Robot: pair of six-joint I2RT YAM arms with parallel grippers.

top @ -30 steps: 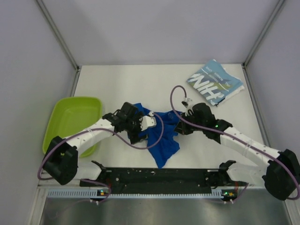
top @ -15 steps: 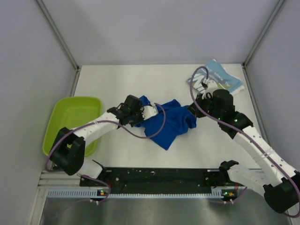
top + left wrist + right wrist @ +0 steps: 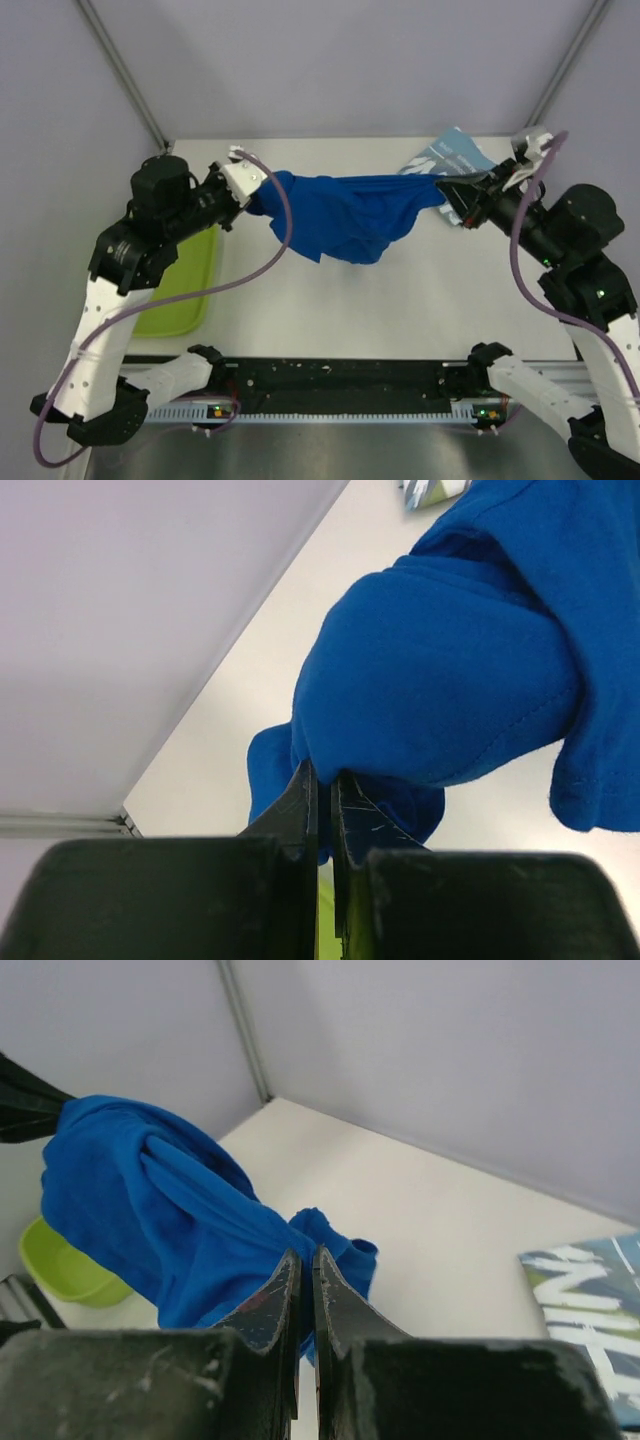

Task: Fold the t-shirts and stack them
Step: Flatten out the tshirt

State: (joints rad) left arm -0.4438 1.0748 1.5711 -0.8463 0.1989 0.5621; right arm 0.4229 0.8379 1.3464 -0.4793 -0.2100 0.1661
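At the left edge of the table (image 3: 400, 310), the lime-green tub (image 3: 185, 295) sits partly hidden under the raised left arm. To its right, the left gripper (image 3: 252, 192) is held above the table surface with its jaws pressed together on one end of the royal blue t-shirt (image 3: 340, 215). The left wrist view shows a fold of blue cloth pinched between the two fingers. The shirt hangs in the air between both grippers, bunched rather than spread. Its long axis runs left to right across the middle of the workspace, and its slack middle sags below the line between the grippers. The right gripper (image 3: 452, 197) clamps the opposite end, jaws closed on the cloth, as the right wrist view confirms. Behind this gripper, near the far right corner of the table, the teal-blue printed item (image 3: 450, 158) lies flat with its white lettering facing up and its long axis set diagonally.
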